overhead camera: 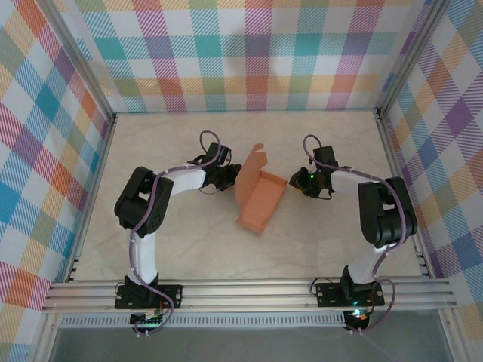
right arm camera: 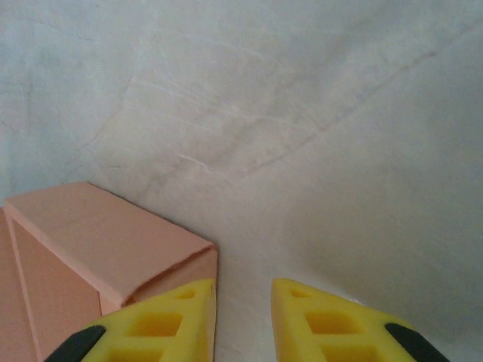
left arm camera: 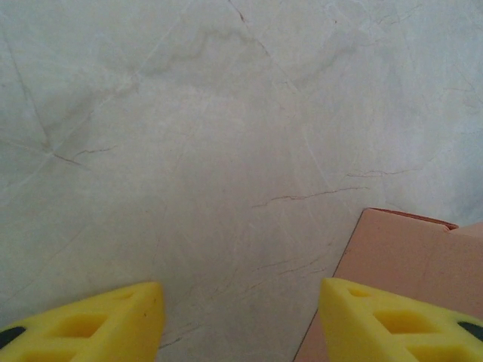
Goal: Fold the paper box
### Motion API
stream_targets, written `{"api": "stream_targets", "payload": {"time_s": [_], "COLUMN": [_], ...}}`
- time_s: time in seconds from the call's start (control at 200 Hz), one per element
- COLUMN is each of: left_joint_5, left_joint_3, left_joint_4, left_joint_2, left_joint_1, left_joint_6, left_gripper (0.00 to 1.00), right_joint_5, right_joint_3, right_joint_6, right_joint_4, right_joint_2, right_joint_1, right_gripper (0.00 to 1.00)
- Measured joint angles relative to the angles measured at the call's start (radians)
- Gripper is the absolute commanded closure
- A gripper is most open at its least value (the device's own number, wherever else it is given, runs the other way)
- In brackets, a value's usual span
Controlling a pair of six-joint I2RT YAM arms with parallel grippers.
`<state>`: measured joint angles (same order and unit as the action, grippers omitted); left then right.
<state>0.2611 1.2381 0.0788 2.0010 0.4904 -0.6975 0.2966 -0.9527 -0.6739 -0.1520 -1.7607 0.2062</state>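
Observation:
The paper box (overhead camera: 260, 200) is a salmon-orange card tray lying mid-table, with one flap standing up along its left side. My left gripper (overhead camera: 226, 181) hovers just left of it. In the left wrist view its yellow fingers stand part open (left arm camera: 240, 290) over bare table, and the box's edge (left arm camera: 407, 249) lies beside the right finger. My right gripper (overhead camera: 298, 183) sits just right of the box. Its fingers (right arm camera: 243, 286) keep a narrow gap with only table between them, and the left finger rests next to a folded corner of the box (right arm camera: 98, 234).
The table (overhead camera: 181, 249) is pale marble-patterned. Plaid walls (overhead camera: 256, 53) close it in at the back and on both sides. An aluminium rail (overhead camera: 249, 294) runs along the near edge, where both arm bases stand.

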Motion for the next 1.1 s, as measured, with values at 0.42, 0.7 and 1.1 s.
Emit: {"api": "stream_targets", "payload": {"time_s": [0.42, 0.7, 1.1], "left_joint_5": [0.004, 0.009, 0.026], "left_joint_3": [0.076, 0.121, 0.143], "left_joint_4": [0.085, 0.136, 0.140], "left_joint_2": [0.038, 0.061, 0.083], "left_joint_1": [0.003, 0.005, 0.005], "left_joint_6": [0.007, 0.010, 0.011], "left_gripper": [0.44, 0.44, 0.52], "right_joint_5": [0.039, 0.076, 0.091], "right_joint_3": [-0.019, -0.039, -0.082], "right_joint_6": [-0.015, -0.026, -0.026], "right_joint_4": [0.027, 0.045, 0.028], "right_joint_2": [-0.059, -0.090, -0.126], "right_joint_1": [0.014, 0.021, 0.029], "right_gripper": [0.75, 0.76, 0.76]}}
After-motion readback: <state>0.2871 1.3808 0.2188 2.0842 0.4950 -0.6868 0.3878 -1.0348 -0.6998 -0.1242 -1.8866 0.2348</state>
